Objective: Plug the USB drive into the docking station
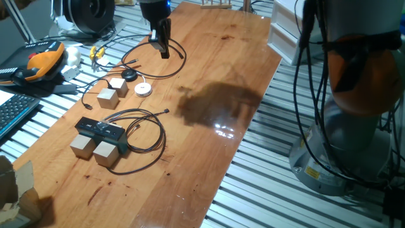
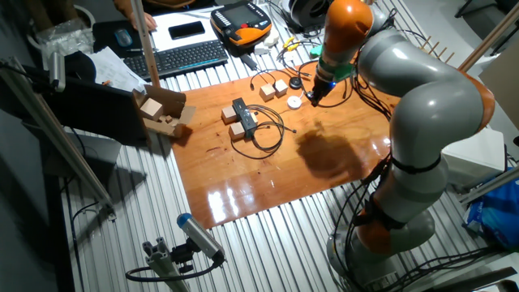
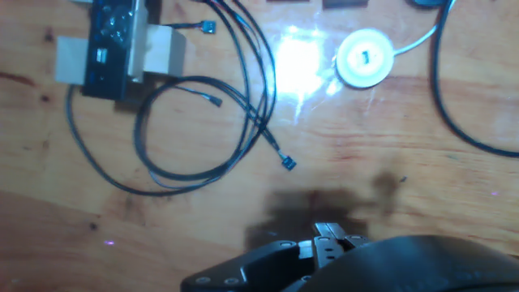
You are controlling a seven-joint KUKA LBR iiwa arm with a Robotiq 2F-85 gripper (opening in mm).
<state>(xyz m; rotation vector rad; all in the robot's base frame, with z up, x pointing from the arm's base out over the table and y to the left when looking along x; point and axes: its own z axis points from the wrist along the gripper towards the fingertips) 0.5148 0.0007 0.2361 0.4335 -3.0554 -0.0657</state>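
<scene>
While the gripper (image 1: 164,47) is held above the far end of the table (image 1: 209,145), near the top centre of one fixed view, the nearest things are found at lower left: two cubes (image 1: 95,149) set side by side, with the dock (image 1: 99,130) lying just behind and touching them. A thin looped cable (image 1: 147,134) is spread on the wood to the right of the dock. Further back, two more cubes (image 1: 112,90) are seen left of centre, and beside them a white disc (image 1: 143,89) and a small black puck (image 1: 130,75) on its own lead. In the hand view the dock (image 3: 112,49) is shown at upper left, standing between cubes (image 3: 158,50), the cable (image 3: 199,122) curling below it and the disc (image 3: 366,57) at upper right. At the bottom edge of that view the dark fingers (image 3: 276,259) are seen drawn close together with nothing held between them. From the other fixed view the gripper (image 2: 313,96) is seen in the upper middle, well apart from the dock (image 2: 242,113) to its left, with the disc (image 2: 294,102) just beside it.
</scene>
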